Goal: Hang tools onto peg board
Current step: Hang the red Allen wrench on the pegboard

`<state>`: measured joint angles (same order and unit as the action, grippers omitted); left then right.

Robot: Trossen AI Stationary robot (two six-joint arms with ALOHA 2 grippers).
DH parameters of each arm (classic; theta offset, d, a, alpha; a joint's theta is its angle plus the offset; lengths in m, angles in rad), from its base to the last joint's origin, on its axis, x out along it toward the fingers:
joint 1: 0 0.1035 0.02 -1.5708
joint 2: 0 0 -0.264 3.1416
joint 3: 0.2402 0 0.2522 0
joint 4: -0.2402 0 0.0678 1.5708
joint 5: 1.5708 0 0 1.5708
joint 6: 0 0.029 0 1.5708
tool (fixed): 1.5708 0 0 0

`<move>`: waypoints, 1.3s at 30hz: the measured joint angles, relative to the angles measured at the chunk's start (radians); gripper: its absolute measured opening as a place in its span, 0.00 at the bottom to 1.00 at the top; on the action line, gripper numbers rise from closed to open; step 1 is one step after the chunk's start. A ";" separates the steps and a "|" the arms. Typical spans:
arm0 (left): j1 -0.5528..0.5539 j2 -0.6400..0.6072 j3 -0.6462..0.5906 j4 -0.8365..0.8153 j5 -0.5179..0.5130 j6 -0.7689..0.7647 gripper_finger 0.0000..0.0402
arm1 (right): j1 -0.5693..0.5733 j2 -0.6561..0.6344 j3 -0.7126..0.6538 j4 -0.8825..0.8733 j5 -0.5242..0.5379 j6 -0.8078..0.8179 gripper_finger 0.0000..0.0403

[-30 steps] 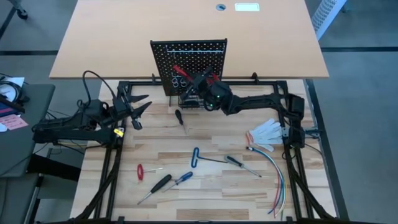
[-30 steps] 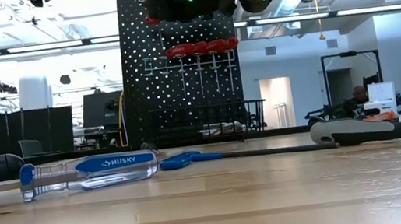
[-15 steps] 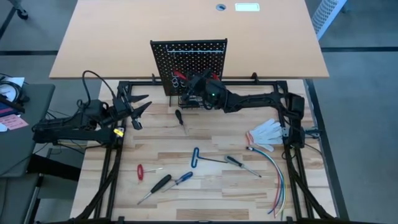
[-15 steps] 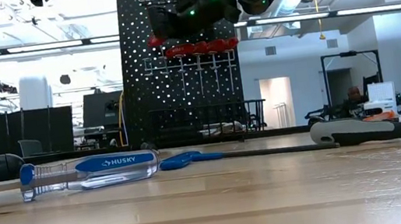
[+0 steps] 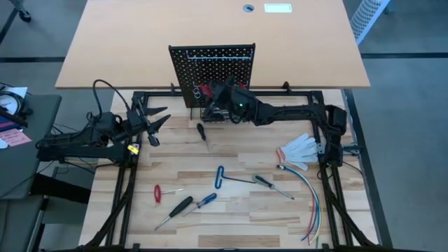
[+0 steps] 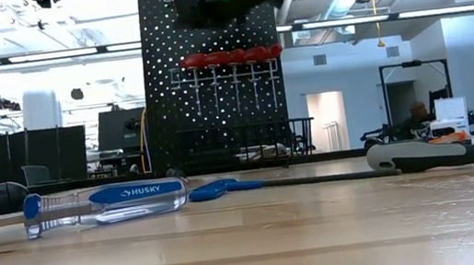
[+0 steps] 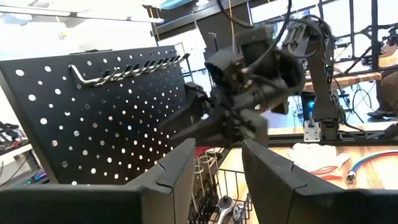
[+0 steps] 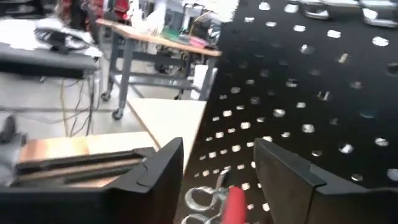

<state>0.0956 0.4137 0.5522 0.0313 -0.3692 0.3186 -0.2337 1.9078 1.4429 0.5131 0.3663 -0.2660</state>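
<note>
From above, we see the right claw (image 5: 222,94) reaching across to the front of the peg board (image 5: 212,61), which stands upright at the far edge of the wooden surface (image 5: 231,217), and a red-handled screwdriver-like tool hangs against the board just left of that claw. The left claw (image 5: 159,120) waits at the left side of the surface, its fingers spread apart with nothing between them. Loose tools lie on the near half: a black-handled screwdriver (image 5: 201,131) close to the board, a blue-handled hex key (image 5: 220,176), a small red-handled tool (image 5: 158,192), another black-handled screwdriver (image 5: 180,206), a blue-handled screwdriver (image 5: 207,199) and one more dark screwdriver (image 5: 264,182). A white glove (image 5: 299,148) and a bundle of coloured wires (image 5: 312,199) lie at the right. At surface level, we see a row of red-handled tools (image 6: 228,57) hanging on the board, with the right claw high above them at the frame's top, and a Husky screwdriver (image 6: 107,203) lying close to the camera. From the left wrist, we look past that arm's own parted fingers (image 7: 177,168) at the board and the right arm working before it, above the black wire basket (image 7: 217,193). From the right wrist, we see its two fingers (image 8: 165,165) standing well apart, gripping nothing, with the tool's red handle (image 8: 235,202) between and beyond them, against the board.
</note>
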 joint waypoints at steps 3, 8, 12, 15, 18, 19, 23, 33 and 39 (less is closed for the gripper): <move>-0.010 0.000 0.000 -0.006 0.000 0.010 0.31 | 0.045 -0.023 0.013 -0.046 -0.001 -0.031 0.52; -0.067 0.008 0.000 -0.034 0.000 0.107 0.31 | 0.152 -0.067 0.012 -0.246 -0.001 -0.101 0.52; -0.129 0.046 0.000 -0.041 -0.045 0.192 0.31 | 0.246 -0.064 -0.034 -0.406 -0.071 -0.035 0.50; -0.188 0.115 0.000 -0.041 -0.130 0.239 0.29 | 0.320 -0.053 -0.120 -0.412 -0.108 0.146 0.48; -0.256 0.224 0.025 -0.065 -0.223 0.270 0.27 | 0.399 -0.053 -0.214 -0.355 -0.109 0.310 0.47; -0.282 0.263 0.040 -0.101 -0.242 0.259 0.26 | 0.425 -0.053 -0.244 -0.316 -0.107 0.346 0.47; -0.393 0.407 0.109 -0.339 -0.250 0.061 0.23 | 0.508 -0.052 -0.346 -0.118 -0.032 0.363 0.46; -0.704 0.603 0.286 -0.932 -0.061 -0.732 0.18 | 0.512 -0.054 -0.392 -0.122 0.107 0.314 0.46; -0.785 0.692 0.277 -1.006 0.237 -0.972 0.12 | 0.487 -0.053 -0.393 -0.120 0.107 0.315 0.46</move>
<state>-0.6894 1.1057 0.8291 -0.9746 -0.1320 -0.6537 0.2530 1.8549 1.0500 0.3931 0.4732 0.0491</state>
